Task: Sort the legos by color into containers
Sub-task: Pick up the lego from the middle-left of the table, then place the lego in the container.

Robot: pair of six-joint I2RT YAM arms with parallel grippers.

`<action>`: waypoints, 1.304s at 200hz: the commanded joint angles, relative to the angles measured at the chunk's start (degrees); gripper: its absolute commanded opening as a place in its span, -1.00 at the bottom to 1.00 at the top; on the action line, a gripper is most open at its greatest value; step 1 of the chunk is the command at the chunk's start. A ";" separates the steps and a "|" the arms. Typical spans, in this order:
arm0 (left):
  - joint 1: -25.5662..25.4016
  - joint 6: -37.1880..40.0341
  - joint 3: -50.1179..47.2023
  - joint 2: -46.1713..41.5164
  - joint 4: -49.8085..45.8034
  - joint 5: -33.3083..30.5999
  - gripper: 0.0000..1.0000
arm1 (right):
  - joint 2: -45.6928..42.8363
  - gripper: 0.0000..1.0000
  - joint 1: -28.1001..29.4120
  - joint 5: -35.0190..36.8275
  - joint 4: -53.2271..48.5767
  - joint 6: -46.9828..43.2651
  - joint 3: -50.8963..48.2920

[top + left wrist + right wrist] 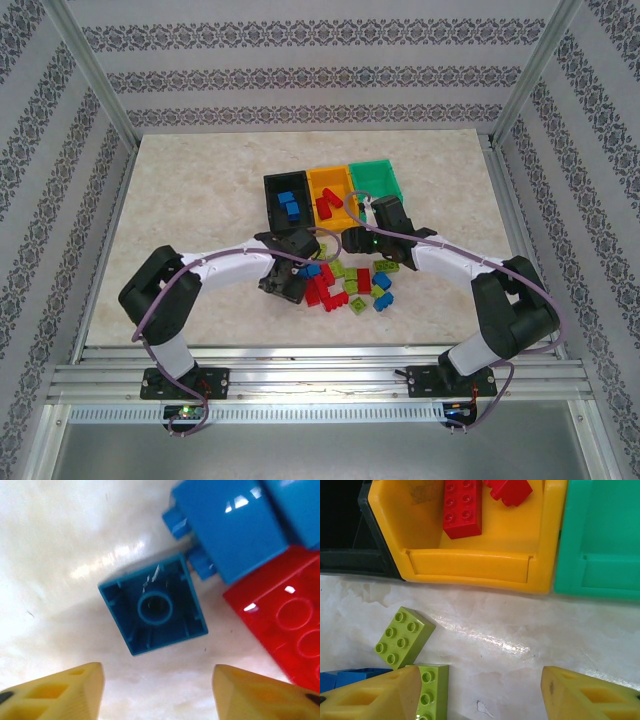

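The left arm (pixel 225 265) rises from its base at 7 o'clock, elbow out toward 9, forearm reaching toward 3. The left gripper (pixel 284 284) points down at 7 o'clock of the top view's centre, its yellow fingers (pixel 60 692) spread apart. The right arm (pixel 450 262) mirrors it from 5 o'clock, forearm reaching toward 10. The right gripper (pixel 378 213) sits at 2 o'clock of centre, jaws likewise wide.

Pale marbled table (pixel 200 200). Toward its far edge, centred, black bin (pixel 268 200), orange-yellow bin (pixel 335 181) and green bin (pixel 375 180) stand side by side. Loose legos (pixel 322 292), red, lime and blue, lie clustered between bins and near edge.
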 commanded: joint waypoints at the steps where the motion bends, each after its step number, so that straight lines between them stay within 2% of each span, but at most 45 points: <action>1: 0.17 -0.36 1.35 -1.48 0.67 -3.18 0.29 | -0.11 0.30 -0.56 -1.44 1.36 0.62 -0.39; 36: 2.63 0.36 3.29 0.26 0.62 -2.07 0.29 | -0.34 0.30 -0.60 -1.07 1.14 0.48 -0.53; 66: 3.18 1.14 4.77 2.07 0.99 -1.86 0.26 | -0.90 0.31 -0.58 -1.18 1.42 0.55 -0.80; 96: 3.19 0.95 5.65 4.85 2.57 0.95 0.23 | -0.95 0.31 -0.58 -1.38 1.07 0.44 -0.57; 113: 3.19 0.54 6.46 6.31 1.08 0.02 0.19 | -1.36 0.31 -0.58 -1.07 1.29 0.46 -0.83; 151: 3.19 0.26 5.08 4.99 1.32 -3.83 -0.04 | -1.76 0.30 -0.68 -1.37 1.42 0.46 -1.02; 183: 3.27 -0.01 4.70 3.27 1.87 -3.69 -0.43 | -1.23 0.30 -0.75 -1.36 1.30 0.46 -0.87; 223: 4.98 1.39 7.57 -0.43 -0.29 -3.69 -0.44 | -1.06 0.30 -0.75 -1.48 1.49 0.54 -0.93; 261: 10.53 4.44 14.79 -1.06 -2.70 -3.30 -0.43 | -0.90 0.30 -0.83 -1.76 1.73 0.71 -0.95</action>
